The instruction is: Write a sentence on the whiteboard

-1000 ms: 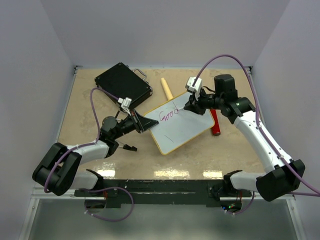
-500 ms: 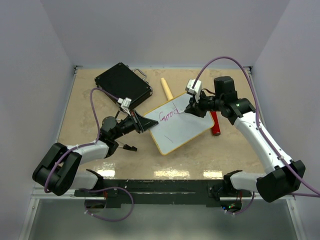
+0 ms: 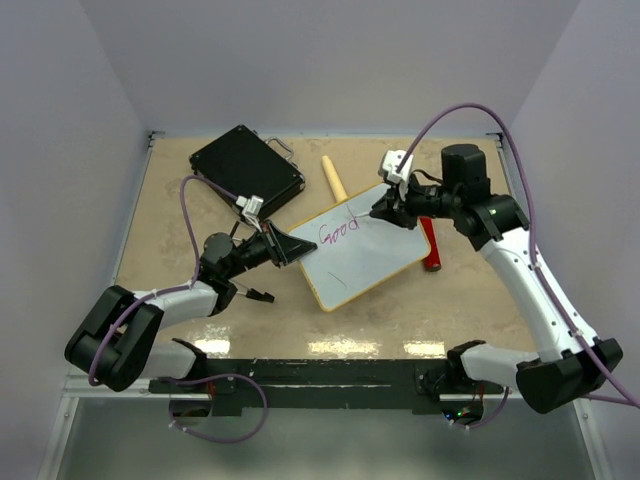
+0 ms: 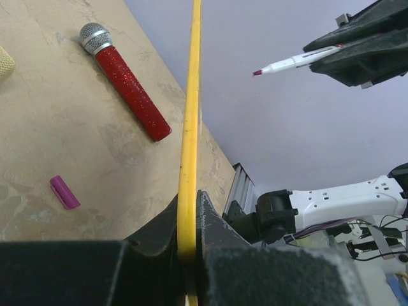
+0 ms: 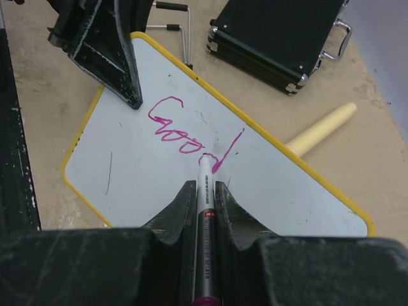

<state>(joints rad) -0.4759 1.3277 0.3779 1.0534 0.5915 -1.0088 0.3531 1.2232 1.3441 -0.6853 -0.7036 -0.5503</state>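
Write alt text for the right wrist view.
The right gripper holds a marker in shut jaws, tip pointing at magenta "Good" on the yellow-framed whiteboard. The left gripper clamps the board's edge; a black case and cream handle lie beyond.

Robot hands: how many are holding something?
2. The left gripper clamps the whiteboard by its yellow edge; the right gripper grips the marker, its tip near the magenta word Good.

The whiteboard (image 3: pixel 360 262) fills the middle of the table (image 3: pixel 470 310). The left gripper (image 3: pixel 292 247) is clamped on its left edge, and the right gripper (image 3: pixel 384 211) holds a marker (image 5: pixel 205 185) over its upper part. A black case (image 3: pixel 247 168) blocks the upper left and a cream stick (image 3: pixel 333 178) the upper centre. A red microphone (image 3: pixel 431 252) lies just right of the board. Bare tabletop runs along the bottom and lower right.
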